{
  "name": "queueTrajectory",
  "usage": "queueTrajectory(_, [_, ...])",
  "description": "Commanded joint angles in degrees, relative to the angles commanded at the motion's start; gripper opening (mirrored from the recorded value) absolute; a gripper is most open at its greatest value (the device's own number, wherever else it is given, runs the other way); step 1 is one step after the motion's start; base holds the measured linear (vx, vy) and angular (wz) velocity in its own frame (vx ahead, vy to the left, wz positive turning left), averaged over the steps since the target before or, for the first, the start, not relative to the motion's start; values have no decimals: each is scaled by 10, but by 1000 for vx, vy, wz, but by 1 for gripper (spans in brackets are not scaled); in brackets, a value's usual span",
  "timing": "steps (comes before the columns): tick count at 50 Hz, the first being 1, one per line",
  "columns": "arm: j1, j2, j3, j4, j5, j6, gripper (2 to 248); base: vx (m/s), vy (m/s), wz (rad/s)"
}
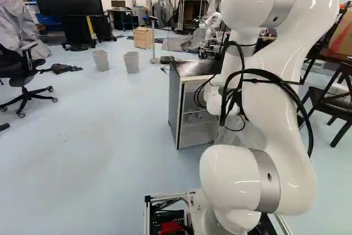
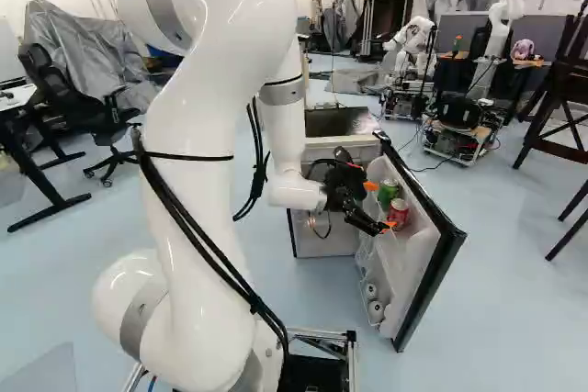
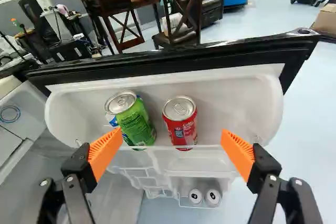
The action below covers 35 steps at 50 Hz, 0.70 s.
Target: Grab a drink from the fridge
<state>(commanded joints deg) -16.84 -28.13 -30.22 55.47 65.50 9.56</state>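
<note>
Plainly, the claw (image 2: 380, 207) is spread wide, empty, right of the middle of the right base view, beside the inner side of the open fridge door (image 2: 443, 274). Ahead of its parted orange pads (image 3: 105, 153) in the wrist view, a green can (image 3: 137, 125) and a red can (image 3: 181, 123) sit apart in the white door shelf (image 3: 231, 95); the fridge (image 1: 175, 100) is near the middle of the left base view
</note>
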Motion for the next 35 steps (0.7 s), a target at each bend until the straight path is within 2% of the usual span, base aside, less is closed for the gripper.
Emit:
queueTrajectory(10, [-9, 13, 1, -8, -24, 0, 247, 0, 0, 0])
queueTrajectory(35, [-24, 9, -7, -35, -66, 0, 247, 0, 0, 0])
